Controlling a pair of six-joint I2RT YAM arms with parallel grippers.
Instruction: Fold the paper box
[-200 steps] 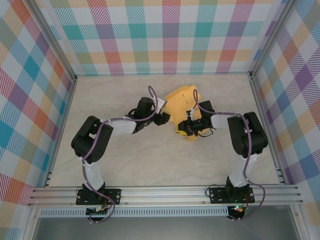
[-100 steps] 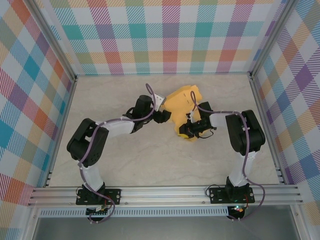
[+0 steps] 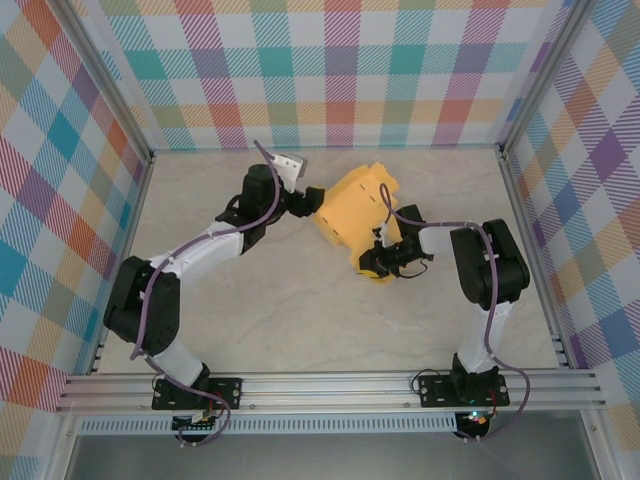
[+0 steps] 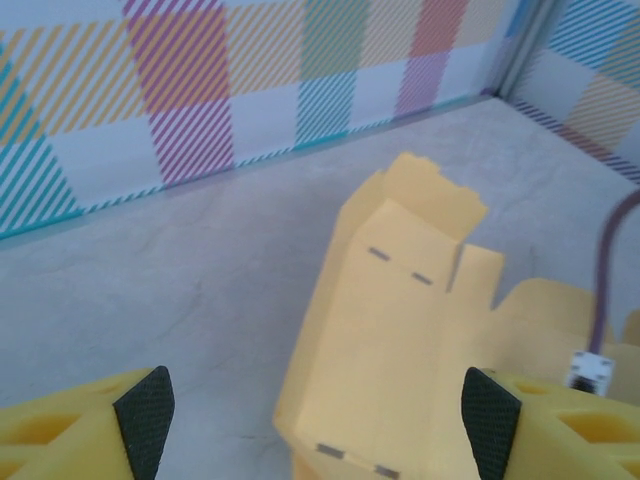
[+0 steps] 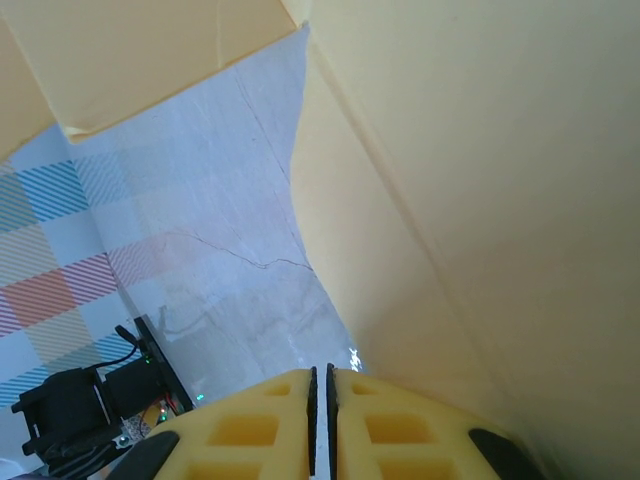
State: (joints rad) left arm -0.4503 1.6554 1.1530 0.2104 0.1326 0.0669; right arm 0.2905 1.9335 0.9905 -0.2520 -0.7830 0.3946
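- Yellow-orange card forms the paper box (image 3: pixel 355 212), which is partly folded and lies on the pale marble-pattern table (image 3: pixel 250 300), right of centre and toward the far wall.
- From above, the box runs diagonally: one end points to the far checked wall (image 3: pixel 340 70), the other toward the right arm.
- The left gripper (image 3: pixel 307 200) sits just beside the box's left edge. Contact cannot be confirmed from above.
- In the left wrist view, the left gripper (image 4: pixel 318 428) is released. Its two black pads (image 4: pixel 145 418) stand wide apart at the lower corners, with nothing clamped between them.
- In that view the paper box (image 4: pixel 400 330) lies ahead of the spread fingers. A long panel slopes away over the table (image 4: pixel 150 270), and a notched flap stands up at its far end.
- Short dark slots mark the panel, two near the far flap and more at the near edge.
- A purple cable (image 4: pixel 605 270) with a small white plug (image 4: pixel 590 368) crosses the right side in front of the card.
- The right gripper (image 3: pixel 372 262) sits at the box's near end, against the card.
- In the right wrist view, the right gripper (image 5: pixel 322 400) is clenched. Its yellow fingers meet along a thin seam.
- There the paper box (image 5: pixel 480 150) rises close on the right and overhead, above the table (image 5: pixel 260 250).
- Whether card is nipped in that seam cannot be told.
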